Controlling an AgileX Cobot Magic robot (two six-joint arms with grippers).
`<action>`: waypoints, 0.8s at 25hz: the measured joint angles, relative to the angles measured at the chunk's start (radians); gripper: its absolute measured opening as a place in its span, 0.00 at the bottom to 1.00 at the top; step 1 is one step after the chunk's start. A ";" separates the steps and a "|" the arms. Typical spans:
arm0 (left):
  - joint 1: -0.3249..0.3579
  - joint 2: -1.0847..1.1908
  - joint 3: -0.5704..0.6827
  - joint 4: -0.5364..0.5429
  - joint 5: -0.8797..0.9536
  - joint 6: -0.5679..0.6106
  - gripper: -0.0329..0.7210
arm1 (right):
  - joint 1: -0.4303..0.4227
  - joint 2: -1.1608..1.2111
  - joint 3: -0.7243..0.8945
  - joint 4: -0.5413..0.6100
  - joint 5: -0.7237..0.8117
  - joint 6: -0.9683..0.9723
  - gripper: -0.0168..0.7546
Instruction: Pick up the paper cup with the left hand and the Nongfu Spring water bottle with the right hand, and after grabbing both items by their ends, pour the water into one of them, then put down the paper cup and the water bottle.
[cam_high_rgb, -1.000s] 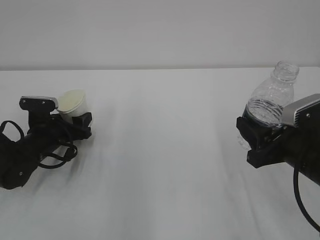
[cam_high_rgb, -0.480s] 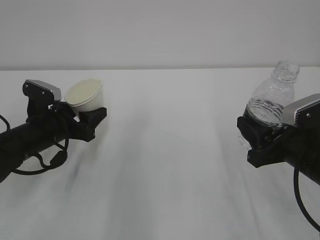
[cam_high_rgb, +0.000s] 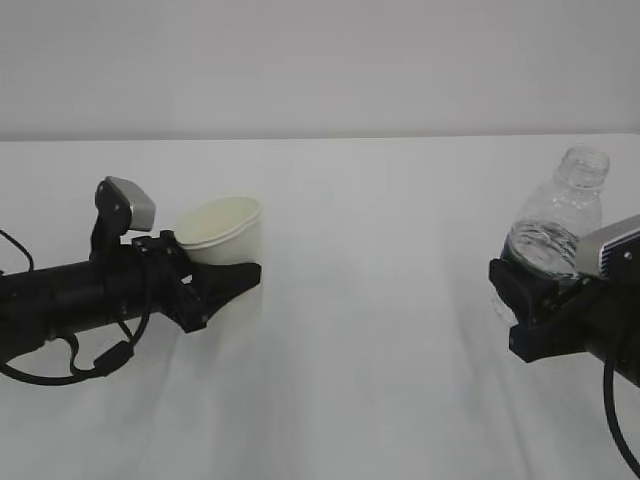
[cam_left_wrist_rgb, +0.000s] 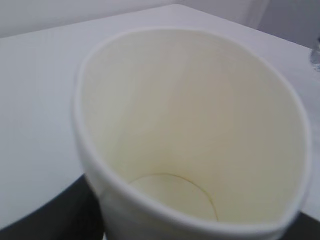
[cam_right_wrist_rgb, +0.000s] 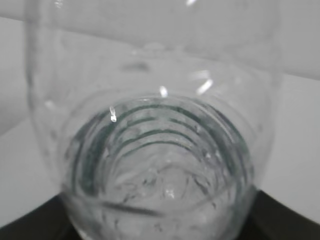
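From the exterior view you've got the left hand (cam_high_rgb: 215, 285) reaching in low from the left edge, its fingers pinching the lower part of the paper cup (cam_high_rgb: 225, 230); cup sits upright w/ a slight tilt, mouth up, held clear above the white bench (cam_high_rgb: 360, 360), left of centre. Over on the right side, the right hand (cam_high_rgb: 535, 305) has its fingers clamped round the bottom part of the Nongfu Spring water bottle (cam_high_rgb: 560, 225); bottle stands nearly upright, leaning a bit to the right, neck open w/ no cap, lower half hidden behind the black fingers. The two items are well apart, bare bench between them. In the left wrist view you're looking straight into the paper cup (cam_left_wrist_rgb: 192, 145): pale cream inside, round base seam visible, rim squeezed into an oval, dark finger parts just showing at the bottom corners. In the right wrist view the bottle (cam_right_wrist_rgb: 155, 150) fills the frame: clear ribbed wall, dark green rings showing through, water (cam_right_wrist_rgb: 165, 192) pooled at the low end nearest the lens, black finger edges at both bottom corners.
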 joint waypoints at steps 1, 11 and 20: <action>-0.016 0.000 -0.010 0.022 0.000 -0.005 0.64 | 0.000 0.000 0.007 0.001 0.000 -0.002 0.58; -0.226 -0.002 -0.083 0.077 0.000 -0.038 0.64 | 0.000 -0.033 0.070 0.005 0.000 -0.011 0.58; -0.285 -0.002 -0.111 0.077 0.000 -0.072 0.64 | 0.000 -0.226 0.146 0.005 0.000 0.003 0.58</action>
